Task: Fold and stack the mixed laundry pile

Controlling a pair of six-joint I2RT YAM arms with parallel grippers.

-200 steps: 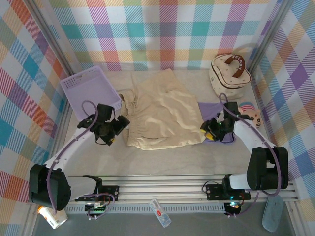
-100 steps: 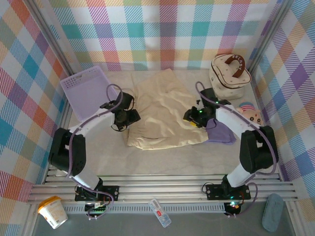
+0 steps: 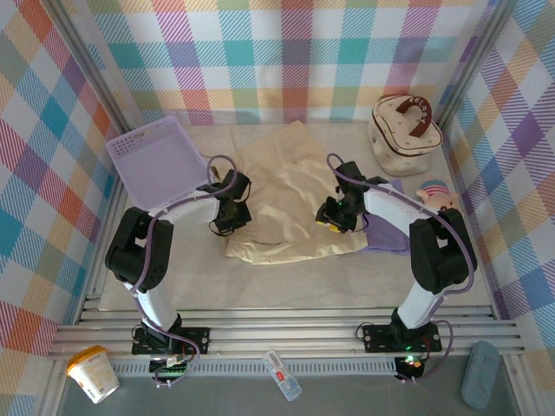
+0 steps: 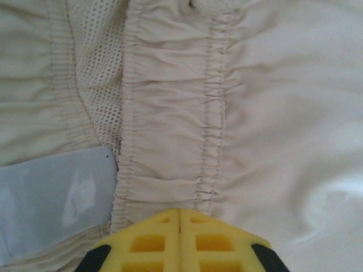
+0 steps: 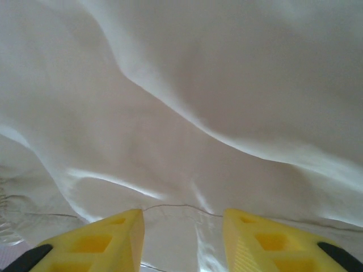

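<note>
My left gripper (image 4: 179, 220): fingers pressed closed at elastic waistband on left edge of beige garment (image 3: 290, 204); cannot tell if cloth is pinched. My right gripper (image 5: 181, 226): fingers apart, low over same garment's right side. Garment lies spread flat mid desk (image 3: 286, 282), unfolded. At right, lavender T-shirt (image 3: 390, 232) touches its edge, already folded. Judgement: 1 of 2 folded, no stack, next fold only being set up.
</note>
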